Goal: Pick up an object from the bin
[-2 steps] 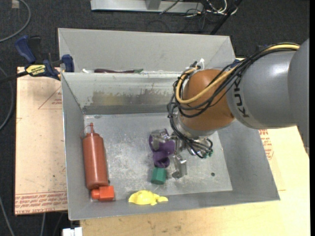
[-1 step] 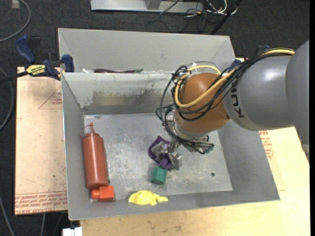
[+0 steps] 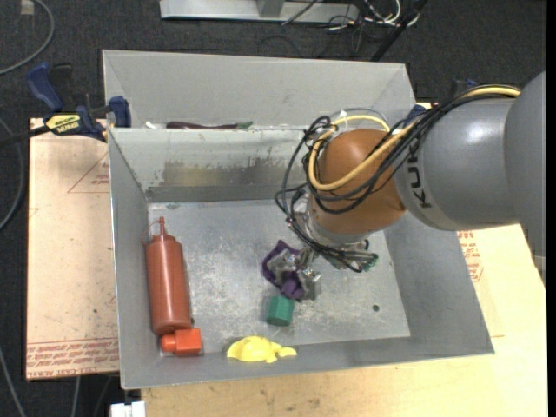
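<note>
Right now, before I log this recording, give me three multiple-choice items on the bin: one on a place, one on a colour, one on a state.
1. Where does the reddish-brown bottle lie?
A) in the middle
B) along the left wall
C) against the right wall

2. What colour is the small block between the gripper and the yellow thing?
A) green
B) blue
C) white

3. How is the bottle placed?
A) standing upright
B) lifted off the floor
C) lying on its side

Answers:
1 B, its length runs beside that wall.
2 A, the block is plainly green.
3 C, it lies flat on the floor, its nozzle pointing to the back.
</note>
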Tool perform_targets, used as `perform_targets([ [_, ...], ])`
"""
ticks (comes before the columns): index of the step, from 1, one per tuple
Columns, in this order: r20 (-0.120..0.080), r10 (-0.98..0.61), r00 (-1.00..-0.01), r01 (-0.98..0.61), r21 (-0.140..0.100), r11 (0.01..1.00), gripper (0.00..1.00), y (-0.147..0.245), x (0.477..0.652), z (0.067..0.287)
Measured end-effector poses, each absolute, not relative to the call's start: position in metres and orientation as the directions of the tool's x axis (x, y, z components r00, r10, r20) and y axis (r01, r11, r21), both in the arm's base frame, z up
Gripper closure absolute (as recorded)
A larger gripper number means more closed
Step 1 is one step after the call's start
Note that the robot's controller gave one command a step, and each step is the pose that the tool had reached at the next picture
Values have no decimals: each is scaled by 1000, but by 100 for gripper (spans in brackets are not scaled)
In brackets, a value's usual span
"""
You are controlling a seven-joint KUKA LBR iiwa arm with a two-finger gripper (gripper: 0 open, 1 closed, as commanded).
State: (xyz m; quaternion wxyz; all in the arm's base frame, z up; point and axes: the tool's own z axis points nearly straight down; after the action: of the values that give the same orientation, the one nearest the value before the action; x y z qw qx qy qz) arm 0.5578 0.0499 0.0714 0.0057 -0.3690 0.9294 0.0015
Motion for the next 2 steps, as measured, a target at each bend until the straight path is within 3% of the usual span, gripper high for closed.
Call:
perform_targets([
  [2, -7, -686, -728, -686, 3, 728, 100, 50, 555, 86],
])
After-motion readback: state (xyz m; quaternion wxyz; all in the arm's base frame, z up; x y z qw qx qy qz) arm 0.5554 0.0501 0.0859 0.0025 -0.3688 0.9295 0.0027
